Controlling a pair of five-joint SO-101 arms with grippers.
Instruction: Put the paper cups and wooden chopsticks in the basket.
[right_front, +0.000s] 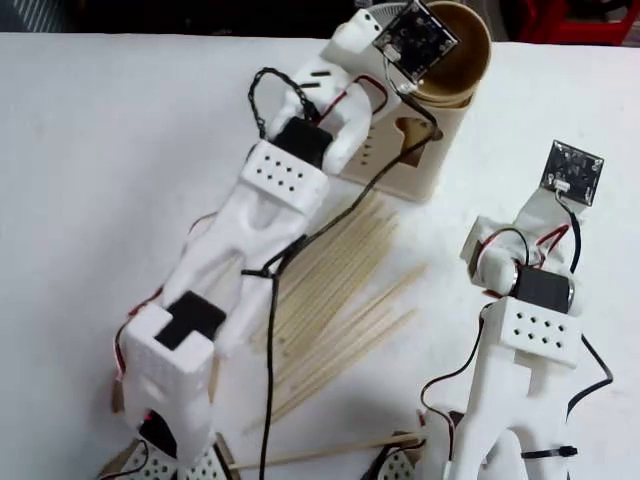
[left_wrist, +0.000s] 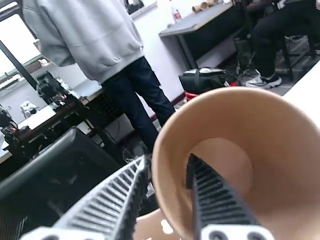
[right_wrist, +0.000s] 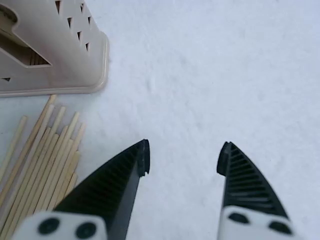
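- Where the left arm (right_front: 270, 200) stretches slantwise across the white table (right_front: 100, 150), we see the left claw (left_wrist: 167, 162) open around the wall of a paper cup (left_wrist: 260, 150). One ribbed black finger sits inside its mouth and the other outside.
- The cup is smooth tan paper, round and tapering to a flat bottom, and it is sitting in the basket (right_front: 425, 165).
- The basket is beige plastic with rounded corners and small triangular cutouts in its wall.
- The wooden chopsticks (right_front: 340, 290) are thin, pale, straight sticks. They lie fanned loosely on the table between the two arms, their far ends just beside the basket.
- The right arm (right_front: 525, 340) is folded back on its own side. The right claw (right_wrist: 185, 152) points down at bare table near the chopsticks, its dark pointed fingers spread apart and holding nothing.
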